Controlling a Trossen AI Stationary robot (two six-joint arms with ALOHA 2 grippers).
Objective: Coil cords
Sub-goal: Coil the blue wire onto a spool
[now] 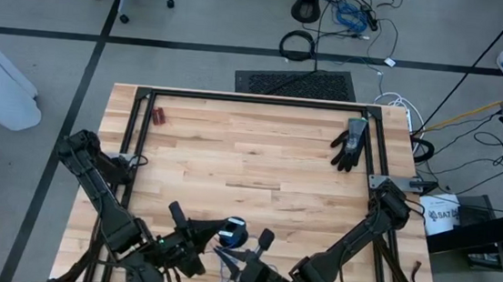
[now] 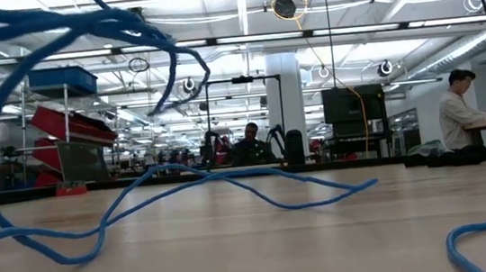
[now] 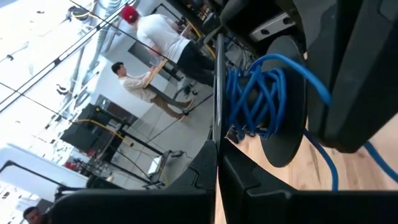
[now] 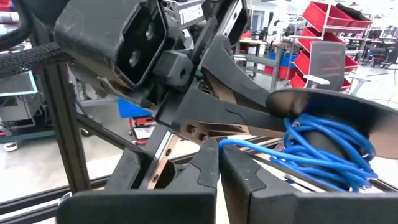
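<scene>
Two arms crowd the near edge of the counter. Your left gripper, jaws clenched on nothing you can see, sits just left of the spool; the right gripper, jaws also clenched, sits just on the near side of it. The cord is partly wound there. Feed slack steadily so turns lie side by side. The low view shows loose loops trailing across the counter; the wrist views alone show the tangled windings.
</scene>
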